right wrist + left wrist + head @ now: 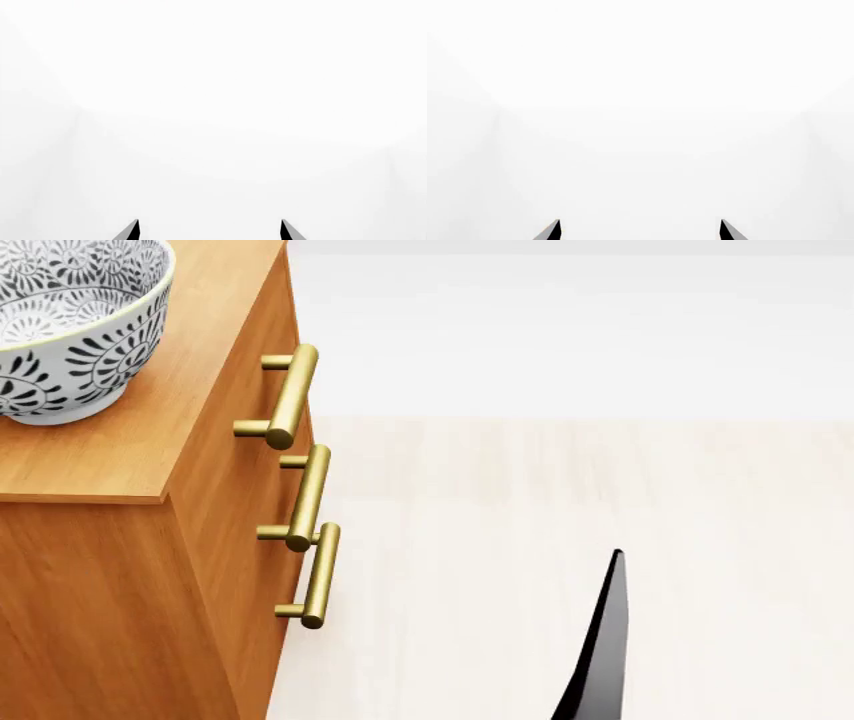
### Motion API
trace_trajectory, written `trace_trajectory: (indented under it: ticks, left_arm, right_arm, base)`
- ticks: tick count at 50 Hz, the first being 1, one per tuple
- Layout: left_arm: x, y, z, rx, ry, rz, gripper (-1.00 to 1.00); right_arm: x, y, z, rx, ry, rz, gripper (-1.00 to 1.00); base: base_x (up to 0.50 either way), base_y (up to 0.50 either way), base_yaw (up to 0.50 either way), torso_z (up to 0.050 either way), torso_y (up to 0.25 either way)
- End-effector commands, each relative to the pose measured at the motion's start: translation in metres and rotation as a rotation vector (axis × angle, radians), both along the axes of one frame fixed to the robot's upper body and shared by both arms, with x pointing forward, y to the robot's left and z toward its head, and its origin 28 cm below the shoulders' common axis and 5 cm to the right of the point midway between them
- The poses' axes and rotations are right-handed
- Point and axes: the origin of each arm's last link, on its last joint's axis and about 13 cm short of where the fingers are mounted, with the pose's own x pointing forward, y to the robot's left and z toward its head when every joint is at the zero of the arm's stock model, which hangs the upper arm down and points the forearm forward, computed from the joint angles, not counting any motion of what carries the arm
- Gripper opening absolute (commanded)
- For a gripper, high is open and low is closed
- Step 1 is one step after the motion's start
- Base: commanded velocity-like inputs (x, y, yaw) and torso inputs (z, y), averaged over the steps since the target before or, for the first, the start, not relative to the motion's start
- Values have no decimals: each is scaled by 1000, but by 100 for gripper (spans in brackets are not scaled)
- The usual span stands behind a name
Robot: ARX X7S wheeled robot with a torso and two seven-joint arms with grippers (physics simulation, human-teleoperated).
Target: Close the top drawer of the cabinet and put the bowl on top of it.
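On the cabinet (94, 455), the bowl (67, 325) sits, top drawer (260, 390) flush.
Both our claws, left (640, 231) and right (209, 231), are spread; we back away gently.

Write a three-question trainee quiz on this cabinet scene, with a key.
1. True or false: the round white bowl with dark floral pattern rests on the flat lid of the orange-brown wooden cabinet.
2. How many brass cylindrical bar handles show on the cabinet's front in the head view?
3. Multiple choice: the left gripper in its wrist view holds A) the bowl B) a handle C) nothing.

Key: 1 true. 2 three; the top drawer's handle is highest. 3 C; the tips stand apart over blank white.
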Motion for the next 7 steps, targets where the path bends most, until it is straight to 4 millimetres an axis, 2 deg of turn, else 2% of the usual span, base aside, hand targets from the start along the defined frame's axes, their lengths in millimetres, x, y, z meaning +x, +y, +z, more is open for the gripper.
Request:
trace_trajectory:
  ticks: [1, 7]
  left_arm:
    - [-5, 9, 2, -4, -25, 43, 100]
    - [-5, 9, 2, -5, -35, 43, 100]
  right_arm:
    - [-2, -2, 2, -1, -31, -13, 100]
    - [-4, -5, 2, 0, -43, -24, 100]
  base:
    - [0, 0, 0, 0, 0]
    - [0, 0, 0, 0, 0]
